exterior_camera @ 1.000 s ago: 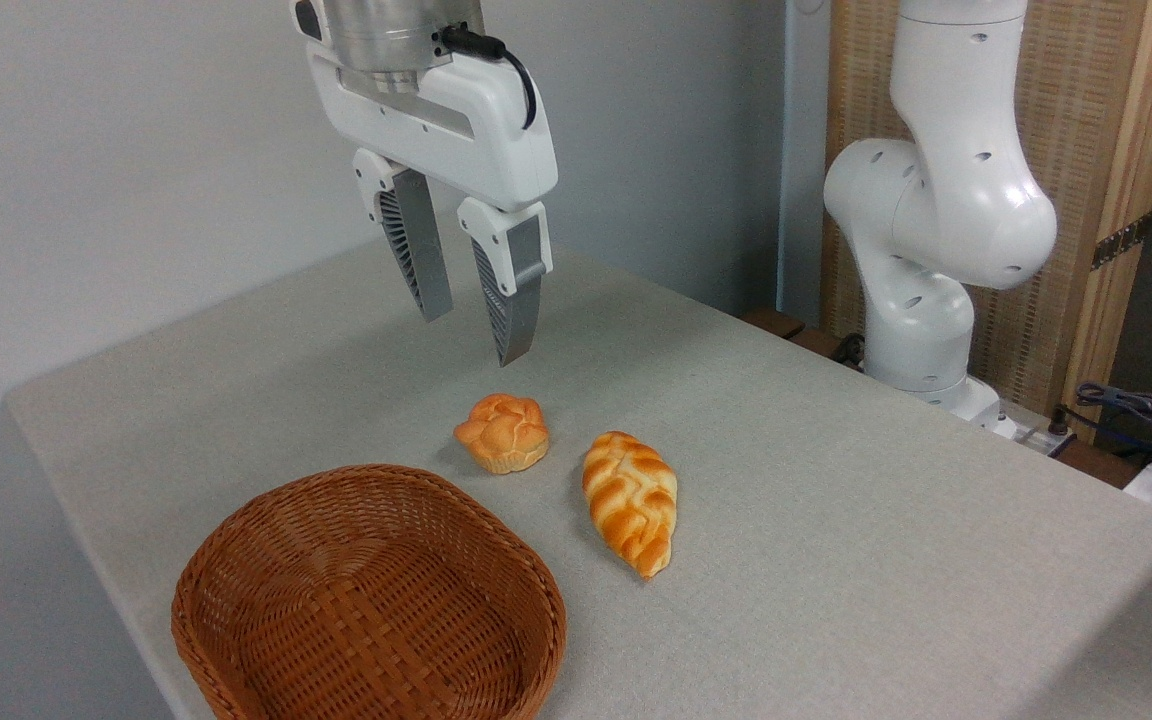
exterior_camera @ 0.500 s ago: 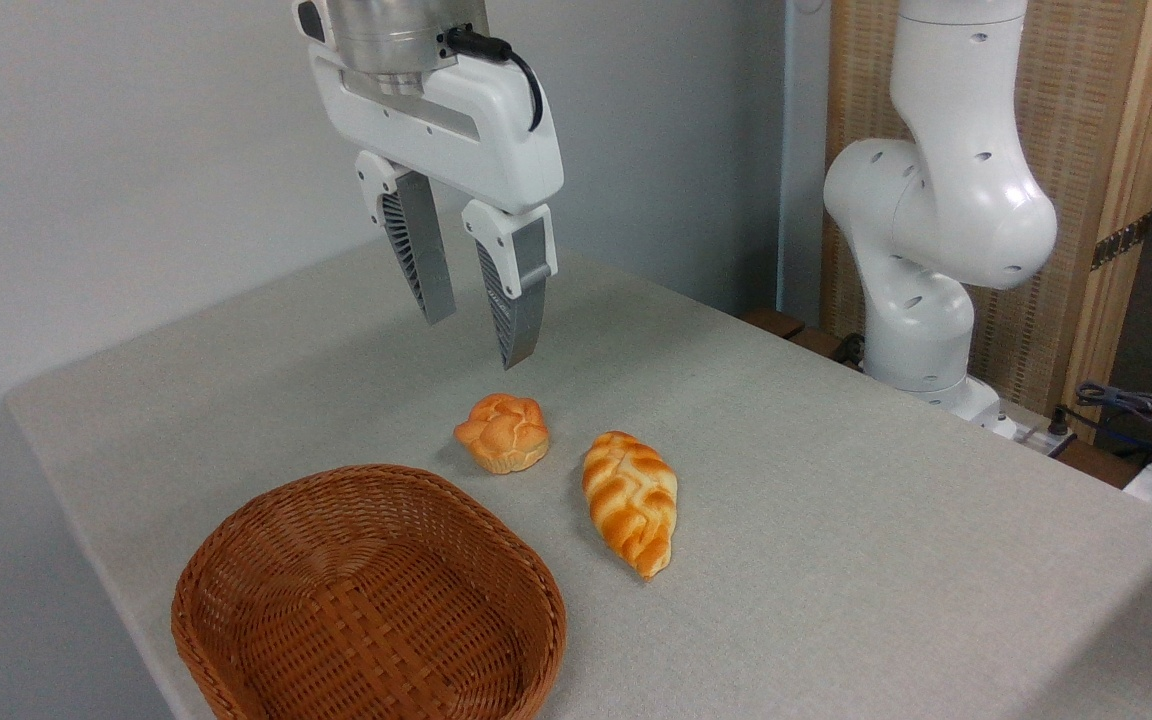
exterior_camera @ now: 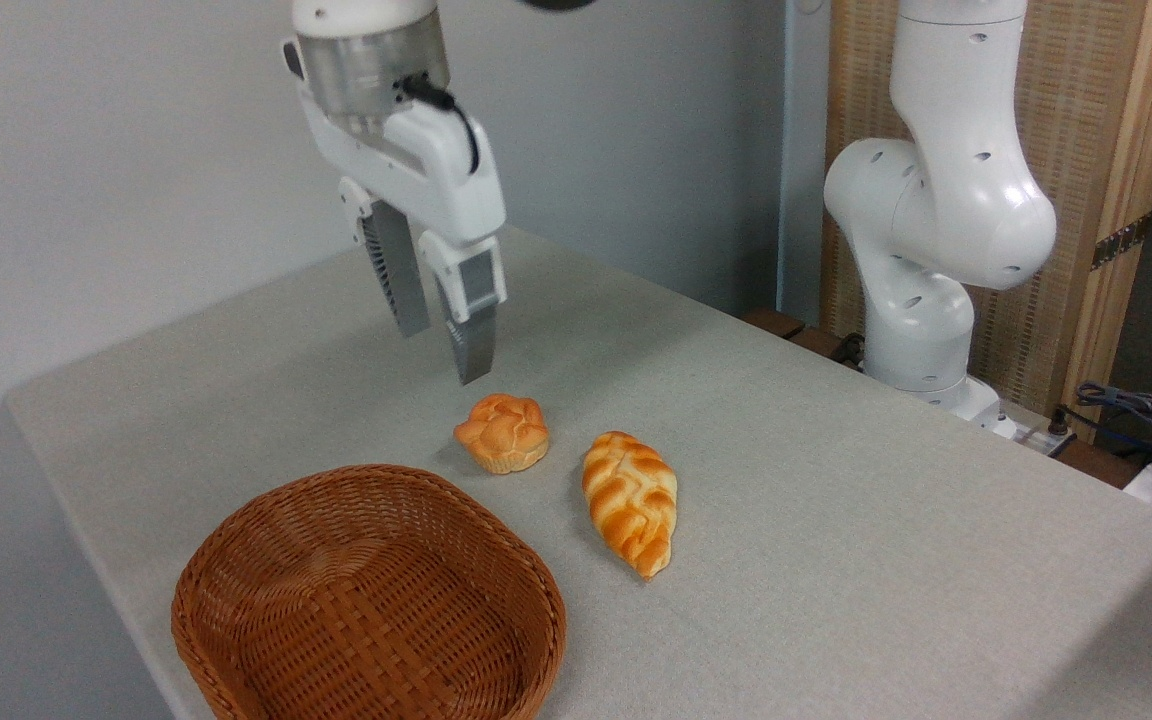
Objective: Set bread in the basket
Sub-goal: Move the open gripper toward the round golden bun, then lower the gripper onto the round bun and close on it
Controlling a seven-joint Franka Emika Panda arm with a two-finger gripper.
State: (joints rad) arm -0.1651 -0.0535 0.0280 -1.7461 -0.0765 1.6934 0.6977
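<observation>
Over the past second the gripper (exterior_camera: 443,352) has come lower and swung its wrist round, so the two fingers now line up more nearly one behind the other from this camera, where before they stood side by side; it has also shifted a little to the left in the picture. It hangs above the tabletop (exterior_camera: 836,520), just up and behind the bread (exterior_camera: 502,431), touching nothing; its jaws stand apart with a narrow-looking gap and hold nothing, though the turned angle makes the true width hard to judge.

The bread sits on the tabletop exactly where it was, just beyond the far rim of the basket (exterior_camera: 236,640), which is empty; the braided loaf (exterior_camera: 631,500) lies just beside the bread on the right, apart from it, and has not moved either.

This reads as the approach stage: the wrist turn looks like alignment for a grasp across the bun, so nothing of the task itself is yet done. The next move calls for a short descent over the bun; the fingers should straddle it without nudging the braided loaf or the basket rim; a gap too narrow would push the bun instead of enclosing it.
</observation>
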